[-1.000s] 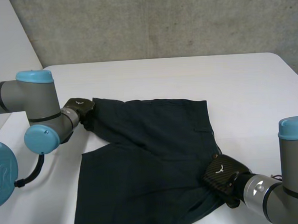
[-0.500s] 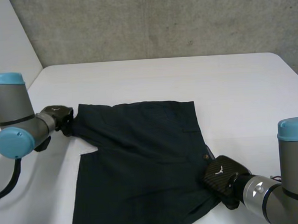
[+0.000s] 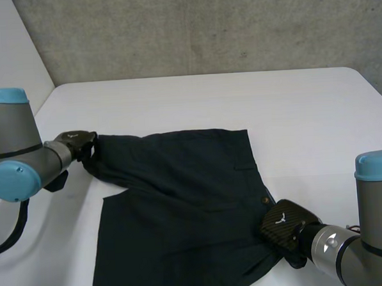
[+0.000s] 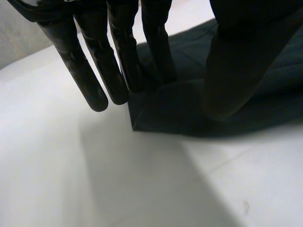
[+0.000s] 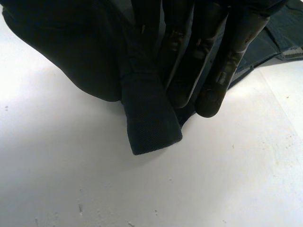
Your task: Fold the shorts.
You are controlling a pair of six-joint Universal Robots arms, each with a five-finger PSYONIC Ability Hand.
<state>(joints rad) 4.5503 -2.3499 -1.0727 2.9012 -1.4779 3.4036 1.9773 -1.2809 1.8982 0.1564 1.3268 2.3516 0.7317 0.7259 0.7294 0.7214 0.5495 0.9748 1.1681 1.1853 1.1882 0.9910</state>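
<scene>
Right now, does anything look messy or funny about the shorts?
A bit. The shorts lie crooked on the table. The left hand is open over one far corner, and a slanted ridge runs across the cloth. The right hand pinches the opposite edge. Nothing looks torn or spilled.

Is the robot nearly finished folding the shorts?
Not nearly. Done: the right hand has a grip. The left robot hand is open over the far corner of the shorts on its side, and the right robot hand pinches the edge on its own side. In hand: the shorts lie spread on the table, held only by the right hand. Left: no fold shows yet, so all the folding seems to remain.
</scene>
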